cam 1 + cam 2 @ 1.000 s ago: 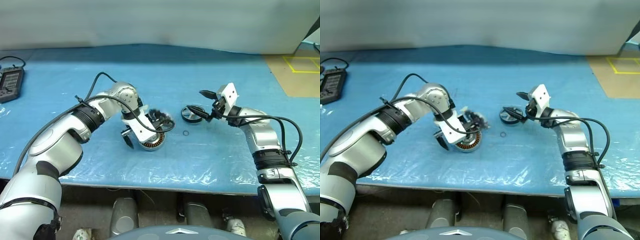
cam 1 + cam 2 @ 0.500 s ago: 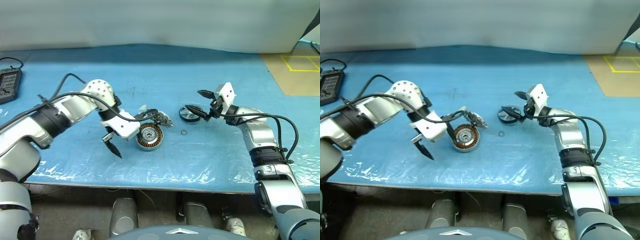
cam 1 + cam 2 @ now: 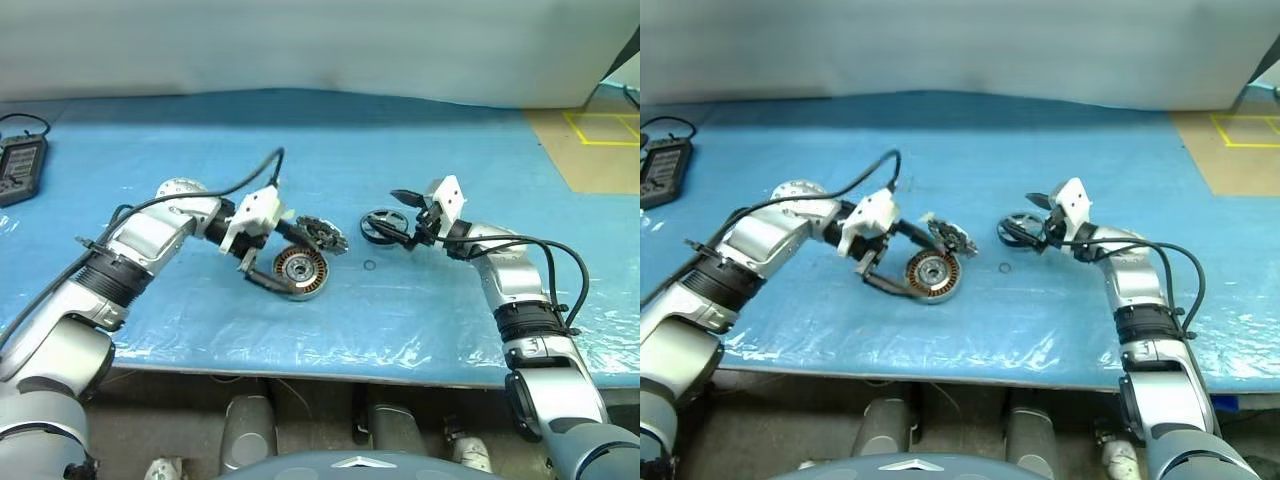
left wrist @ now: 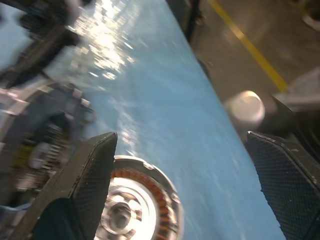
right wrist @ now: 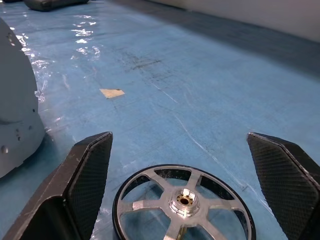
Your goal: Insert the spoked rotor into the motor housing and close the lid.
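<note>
Blue plastic sheeting covers the table (image 3: pixel 330 130). At left, my left gripper (image 3: pixel 268 252) is spread well above the motor housing (image 3: pixel 300 271), windings up, the lid (image 3: pixel 321 234) just behind. Further right, my right gripper (image 3: pixel 398 214) brackets the spoked rotor (image 5: pixel 183 203), fingers wide. Next, I judge: close squarely on that rim.

From my station I logged these bystanders. Blue table cover (image 3: pixel 330 130): a plastic-sheened sheet spread across the whole work surface, wrinkled and glinting along the near edge. Dark handheld device (image 3: pixel 20 170): lay at the far left edge of the cover, a cable looping from its top. Small dark ring (image 3: pixel 370 266): lay flat on the cover near its middle. Tan paper scrap (image 5: pixel 112 92): lay flat on the cover. Brown floor with yellow tape lines (image 3: pixel 595 135): showed beyond the cover's far right corner.
</note>
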You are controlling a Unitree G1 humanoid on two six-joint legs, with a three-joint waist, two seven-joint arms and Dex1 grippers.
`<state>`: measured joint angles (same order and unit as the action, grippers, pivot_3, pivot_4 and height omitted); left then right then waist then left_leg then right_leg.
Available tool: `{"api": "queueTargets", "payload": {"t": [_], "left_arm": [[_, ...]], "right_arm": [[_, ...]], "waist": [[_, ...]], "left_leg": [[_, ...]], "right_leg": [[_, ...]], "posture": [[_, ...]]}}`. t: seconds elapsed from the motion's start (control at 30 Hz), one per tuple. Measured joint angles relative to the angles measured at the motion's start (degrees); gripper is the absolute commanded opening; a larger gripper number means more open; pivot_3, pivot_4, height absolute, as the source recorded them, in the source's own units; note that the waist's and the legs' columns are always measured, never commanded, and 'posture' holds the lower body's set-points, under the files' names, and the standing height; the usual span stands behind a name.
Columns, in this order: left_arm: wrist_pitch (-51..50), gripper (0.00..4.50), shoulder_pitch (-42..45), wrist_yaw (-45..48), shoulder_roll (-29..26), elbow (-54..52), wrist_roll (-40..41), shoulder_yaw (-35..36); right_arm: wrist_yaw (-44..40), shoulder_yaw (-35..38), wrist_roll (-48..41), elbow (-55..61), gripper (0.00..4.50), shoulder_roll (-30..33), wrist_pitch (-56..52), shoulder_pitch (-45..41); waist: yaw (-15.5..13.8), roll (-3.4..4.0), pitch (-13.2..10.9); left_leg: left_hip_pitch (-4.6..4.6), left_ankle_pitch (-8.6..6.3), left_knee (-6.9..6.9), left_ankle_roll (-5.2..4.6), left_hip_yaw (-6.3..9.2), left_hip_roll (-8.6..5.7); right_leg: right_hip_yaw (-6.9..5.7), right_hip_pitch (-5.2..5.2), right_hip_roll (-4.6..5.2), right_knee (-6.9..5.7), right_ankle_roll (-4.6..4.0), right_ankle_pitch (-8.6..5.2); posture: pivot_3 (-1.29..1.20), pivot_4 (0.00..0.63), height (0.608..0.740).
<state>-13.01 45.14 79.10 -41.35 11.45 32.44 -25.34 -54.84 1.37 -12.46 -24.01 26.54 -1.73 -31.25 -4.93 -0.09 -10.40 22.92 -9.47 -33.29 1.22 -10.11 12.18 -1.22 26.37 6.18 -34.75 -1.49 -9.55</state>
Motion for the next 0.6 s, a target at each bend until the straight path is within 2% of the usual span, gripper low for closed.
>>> {"api": "queueTargets", "payload": {"t": [0.2,0.37,0.43,0.6], "left_arm": [[-3.23,4.32,-9.52,-7.54,3.16,-4.48,-0.28,7.55],[-4.30,4.32,-18.00,-12.98,3.59,-12.17,0.28,14.94],[-5.35,4.32,-21.11,-14.71,3.83,-14.75,0.45,16.67],[-7.14,4.32,-27.16,-17.16,4.11,-20.61,1.27,19.76]], "right_arm": [[-0.11,-0.07,-1.12,10.43,4.50,0.88,-3.73,8.10],[-0.39,-0.95,-2.88,23.95,4.50,2.80,-9.41,14.90],[-0.15,-1.69,-3.68,28.19,4.50,2.92,-11.72,16.11],[0.47,-2.80,-5.73,34.77,4.50,2.99,-17.06,16.92]], "waist": [[0.64,-0.01,0.00],[1.04,-0.01,0.00],[1.03,-0.01,0.00],[0.99,-0.04,0.02]], "left_leg": [[0.01,-0.01,0.08,0.00,0.02,0.02],[-0.17,-0.03,0.13,-0.03,0.03,0.04],[-0.25,-0.12,0.17,-0.17,0.03,0.03],[-0.37,-0.15,0.20,-0.22,0.04,0.03]], "right_leg": [[-0.05,-0.02,-0.01,0.06,0.05,-0.03],[-0.02,-0.10,-0.02,0.07,0.13,-0.08],[-0.02,-0.15,-0.02,0.06,0.47,-0.28],[-0.02,-0.27,-0.01,0.07,0.54,-0.32]], "posture": [[0.00,0.150,0.740],[0.00,0.150,0.740],[0.00,0.150,0.740],[0.00,0.150,0.740]]}}
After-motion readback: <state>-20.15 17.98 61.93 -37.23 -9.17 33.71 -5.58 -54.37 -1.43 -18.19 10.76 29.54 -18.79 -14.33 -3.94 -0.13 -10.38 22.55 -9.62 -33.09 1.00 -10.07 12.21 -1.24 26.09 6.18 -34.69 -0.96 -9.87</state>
